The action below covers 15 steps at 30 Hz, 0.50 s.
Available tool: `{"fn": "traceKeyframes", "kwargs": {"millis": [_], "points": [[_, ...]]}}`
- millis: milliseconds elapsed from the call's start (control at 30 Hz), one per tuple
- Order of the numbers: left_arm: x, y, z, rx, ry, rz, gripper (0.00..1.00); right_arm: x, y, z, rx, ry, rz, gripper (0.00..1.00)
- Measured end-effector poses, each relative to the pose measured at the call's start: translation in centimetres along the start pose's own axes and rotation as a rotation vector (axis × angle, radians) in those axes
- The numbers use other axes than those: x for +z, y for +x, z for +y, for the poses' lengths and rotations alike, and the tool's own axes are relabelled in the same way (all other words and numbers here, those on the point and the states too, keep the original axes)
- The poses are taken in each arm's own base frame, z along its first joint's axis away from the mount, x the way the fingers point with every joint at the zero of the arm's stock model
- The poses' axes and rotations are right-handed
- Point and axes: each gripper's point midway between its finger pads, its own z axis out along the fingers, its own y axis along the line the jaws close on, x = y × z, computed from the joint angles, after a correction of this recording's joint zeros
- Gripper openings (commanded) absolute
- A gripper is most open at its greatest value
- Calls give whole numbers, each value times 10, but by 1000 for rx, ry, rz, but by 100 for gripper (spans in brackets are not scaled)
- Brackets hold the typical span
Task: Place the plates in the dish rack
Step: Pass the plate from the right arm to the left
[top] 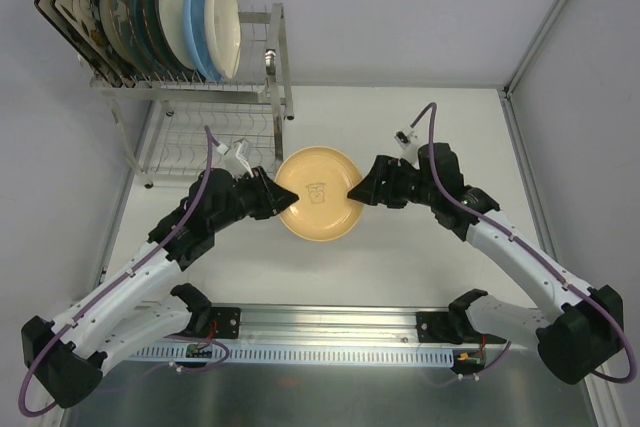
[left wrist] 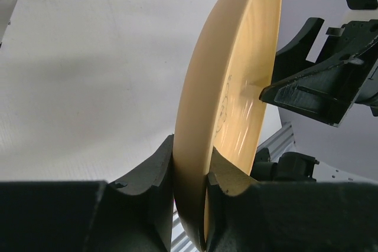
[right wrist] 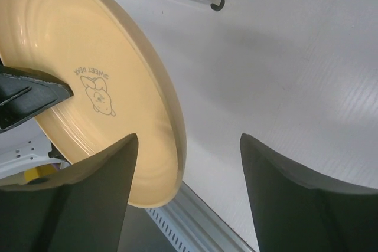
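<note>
A pale yellow plate [top: 318, 197] with a small bear print hangs above the table's middle, between both arms. My left gripper [top: 275, 195] is shut on its left rim; in the left wrist view the two pads [left wrist: 159, 169] pinch the plate [left wrist: 236, 87] edge-on. My right gripper [top: 357, 190] is open at the right rim. In the right wrist view the plate [right wrist: 88, 57] edge lies between the fingers [right wrist: 277, 181], closer to the left one, with a wide gap on the other side. The dish rack [top: 215, 97] stands at the back left, its upper tier holding several upright plates [top: 160, 17].
The rack's lower wire tier [top: 210, 142] faces the left arm, and one rack foot [right wrist: 216, 2] shows in the right wrist view. An aluminium rail [top: 330, 332] carrying both arm bases runs along the near edge. A white wall panel [top: 560, 27] borders the table on the right.
</note>
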Motion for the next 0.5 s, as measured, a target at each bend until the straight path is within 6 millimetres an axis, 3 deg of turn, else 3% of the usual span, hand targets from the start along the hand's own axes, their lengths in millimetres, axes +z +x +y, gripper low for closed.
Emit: {"fn": "traceKeyframes", "kwargs": {"millis": [300,500], "points": [[-8,-13,-3,67,6,-57,0,-19,-13,-6,-68,95,-55,98],[-13,-33,-10,147,1,-122,0,-46,-30,-7,-151,158,-163,100]]}}
